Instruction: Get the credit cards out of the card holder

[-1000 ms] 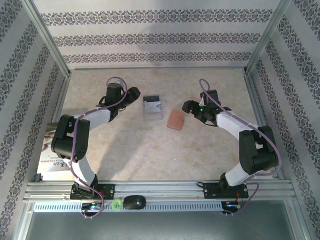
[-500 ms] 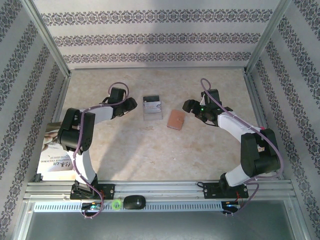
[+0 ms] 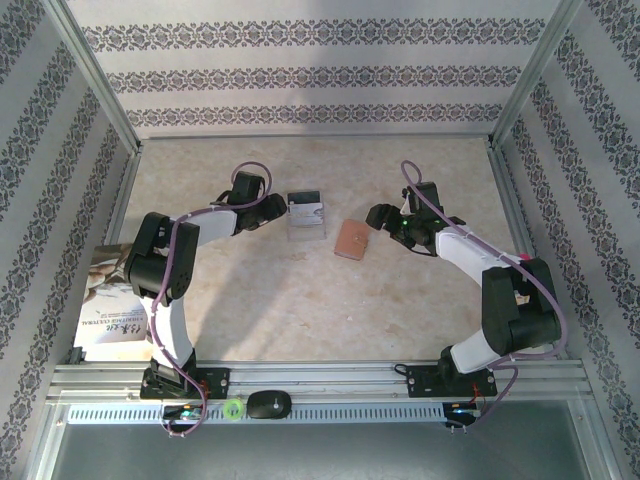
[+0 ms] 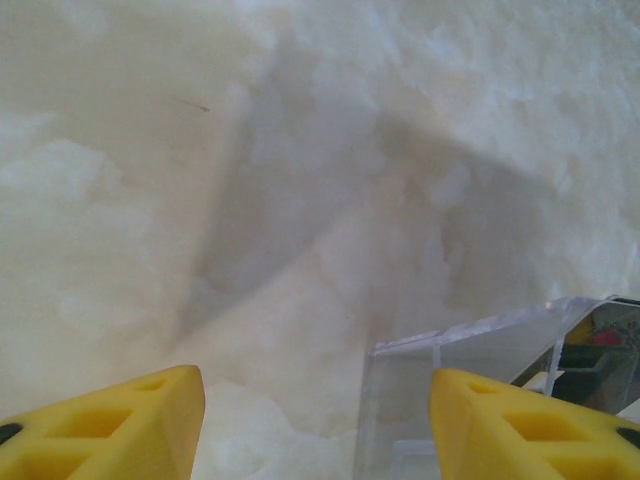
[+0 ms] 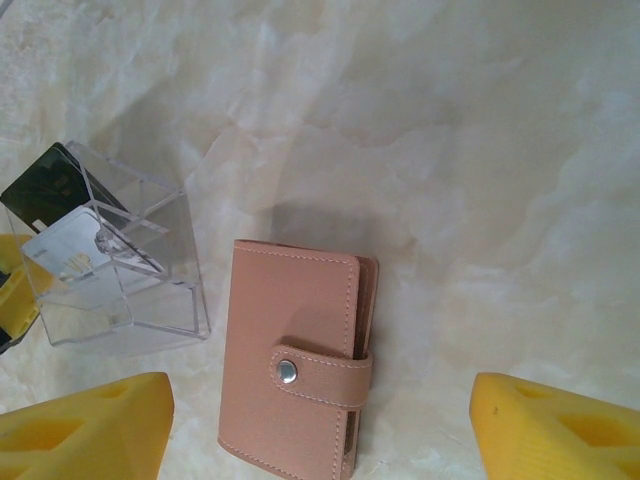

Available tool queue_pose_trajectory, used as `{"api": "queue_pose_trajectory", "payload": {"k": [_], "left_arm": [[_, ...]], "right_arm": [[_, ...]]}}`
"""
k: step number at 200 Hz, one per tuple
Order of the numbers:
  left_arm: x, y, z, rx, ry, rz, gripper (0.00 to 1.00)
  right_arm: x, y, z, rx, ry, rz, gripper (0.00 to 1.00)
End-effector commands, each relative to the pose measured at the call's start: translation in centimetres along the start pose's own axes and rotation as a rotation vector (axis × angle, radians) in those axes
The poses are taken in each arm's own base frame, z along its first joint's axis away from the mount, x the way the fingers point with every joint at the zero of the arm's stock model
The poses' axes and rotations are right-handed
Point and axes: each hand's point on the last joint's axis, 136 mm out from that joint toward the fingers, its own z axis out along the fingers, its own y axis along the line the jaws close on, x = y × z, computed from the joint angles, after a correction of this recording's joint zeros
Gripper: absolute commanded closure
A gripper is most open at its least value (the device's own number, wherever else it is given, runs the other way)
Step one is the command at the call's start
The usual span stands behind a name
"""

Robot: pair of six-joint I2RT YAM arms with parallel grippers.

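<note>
The card holder (image 3: 351,240) (image 5: 295,350) is a tan leather wallet lying flat near the table's middle, folded shut with its snap strap fastened. The credit cards are in plain view in the clear plastic case. My right gripper (image 3: 376,215) (image 5: 322,400) hovers just right of it, open, with its yellow fingers (image 5: 90,430) either side of the holder's near end and not touching it. My left gripper (image 3: 279,207) (image 4: 315,400) is open and low over the table. One of its fingers (image 4: 520,425) is over the corner of the clear plastic case (image 3: 306,213) (image 4: 480,370) (image 5: 110,270).
The clear case stands just left of the card holder, with a black card and a silvery chip card inside. A printed sheet (image 3: 100,300) lies at the table's left edge. Aluminium frame posts and patterned walls enclose the table. A black mouse (image 3: 268,403) sits on the front rail.
My left arm has come down, bringing its gripper up to the clear case's left side. The right gripper has barely shifted beside the card holder.
</note>
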Motion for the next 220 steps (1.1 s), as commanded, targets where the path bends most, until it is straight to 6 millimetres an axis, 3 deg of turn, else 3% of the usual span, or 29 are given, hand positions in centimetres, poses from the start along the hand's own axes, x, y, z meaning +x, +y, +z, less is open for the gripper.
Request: {"api": "queue_pose_trajectory", "payload": {"k": [1, 29, 53, 78, 132, 160, 220], "left_arm": [[0.7, -0.7, 0.6, 0.006, 0.032, 0.018, 0.39], [-0.6, 0.0, -0.8, -0.012, -0.026, -0.002, 0.36], [-3.2, -0.2, -3.9, 0.039, -0.116, -0.049, 0.3], [-4.3, -1.7, -7.3, 0.108, -0.179, -0.042, 0.23], [-3.4, -2.3, -13.7, 0.214, -0.294, -0.068, 0.12], [-2.7, -1.8, -16.2, 0.242, -0.343, -0.074, 0.0], [-2.2, -0.2, -20.4, 0.349, -0.476, -0.148, 0.01]], "right_arm": [[0.2, 0.2, -0.4, -0.004, -0.006, -0.002, 0.22], [0.4, 0.4, -0.2, -0.014, 0.011, 0.016, 0.25], [1.3, 0.7, 0.6, -0.025, 0.045, 0.026, 0.28], [2.6, 1.1, 1.6, -0.044, 0.084, 0.038, 0.27], [5.2, 1.0, 3.2, -0.069, 0.167, 0.067, 0.36], [6.5, 0.5, 3.2, -0.071, 0.184, 0.07, 0.4], [7.7, 0.5, 3.2, -0.097, 0.184, 0.042, 0.46]]}}
